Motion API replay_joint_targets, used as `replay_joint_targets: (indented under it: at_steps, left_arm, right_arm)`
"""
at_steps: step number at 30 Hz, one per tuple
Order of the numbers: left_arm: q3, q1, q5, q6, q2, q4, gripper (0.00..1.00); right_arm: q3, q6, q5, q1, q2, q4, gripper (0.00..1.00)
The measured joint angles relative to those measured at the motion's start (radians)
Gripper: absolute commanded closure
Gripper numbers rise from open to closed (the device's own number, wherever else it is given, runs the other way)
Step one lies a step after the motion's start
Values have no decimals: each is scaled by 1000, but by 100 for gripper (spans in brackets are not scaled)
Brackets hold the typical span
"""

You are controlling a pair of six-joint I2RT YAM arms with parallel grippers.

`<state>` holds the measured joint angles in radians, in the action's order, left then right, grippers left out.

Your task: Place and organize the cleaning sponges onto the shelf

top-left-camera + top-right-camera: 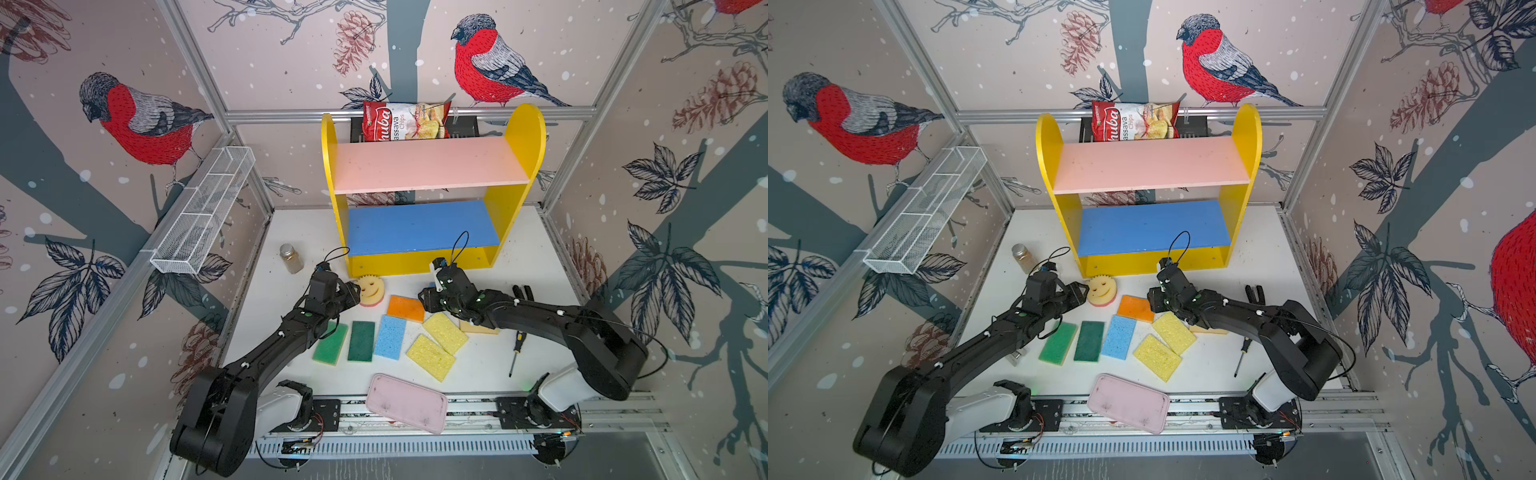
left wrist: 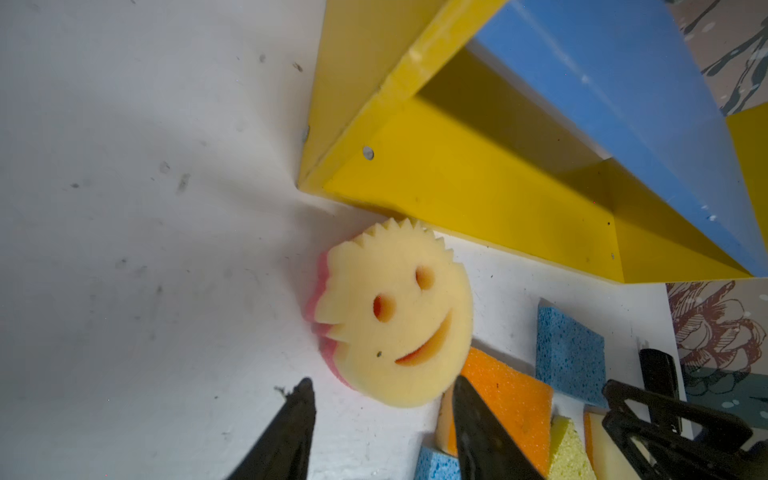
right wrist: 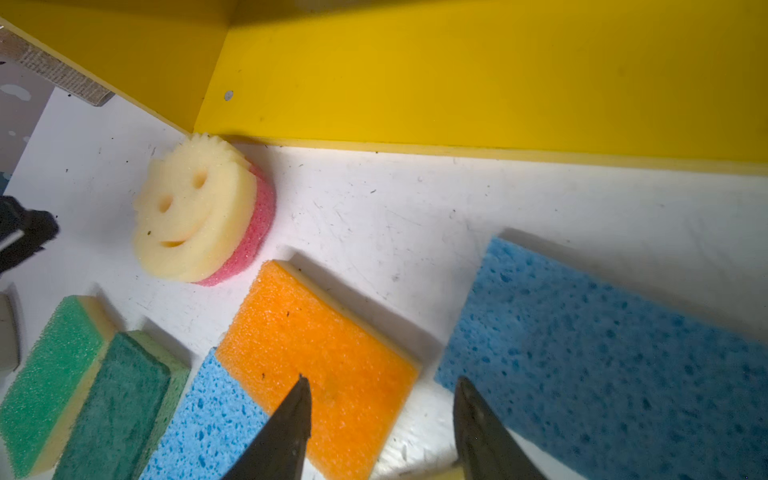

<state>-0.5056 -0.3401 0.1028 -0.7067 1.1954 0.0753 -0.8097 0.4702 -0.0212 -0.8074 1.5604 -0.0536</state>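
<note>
Farthest in front of the shelf (image 1: 419,261), a pink tray (image 1: 406,403) is seen lying partly over the front rail. Closer to the shelf, flat sponges are laid on the white table (image 1: 478,374): a light green sponge (image 1: 331,343), a dark green sponge (image 1: 361,341), a blue sponge (image 1: 390,336) and two yellow sponges (image 1: 430,356), which touch each other. A tan sponge (image 1: 478,328) is partly hidden under the right arm. Nearer to the shelf, an orange sponge (image 1: 405,308) is placed, touching the blue one at a corner. Beside it, a second blue sponge (image 3: 602,353) is shown in the right wrist view. The right gripper (image 3: 382,379) is held low over the orange sponge; its fingers are spread apart and nothing is gripped. The left gripper (image 2: 382,382) is also parted and empty, and it is pointed at the smiley-face sponge (image 1: 371,289). This sponge lies face up, touching the yellow base front of the shelf near its left end. Behind the shelf, a bag of cassava chips (image 1: 405,121) is seen.
</note>
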Motion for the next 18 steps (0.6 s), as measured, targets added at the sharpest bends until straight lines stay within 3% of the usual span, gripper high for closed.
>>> replay_joint_targets:
  at_steps: [11,18]
  left_arm:
    - [-84,-64,-25,-21,211,47,50]
    - [-105,-68,-27,-26,245,47,53]
  right_arm:
    - [-56,-16,26,-17,38,-18,38]
    - [-54,-90,26,-19,82,26,26]
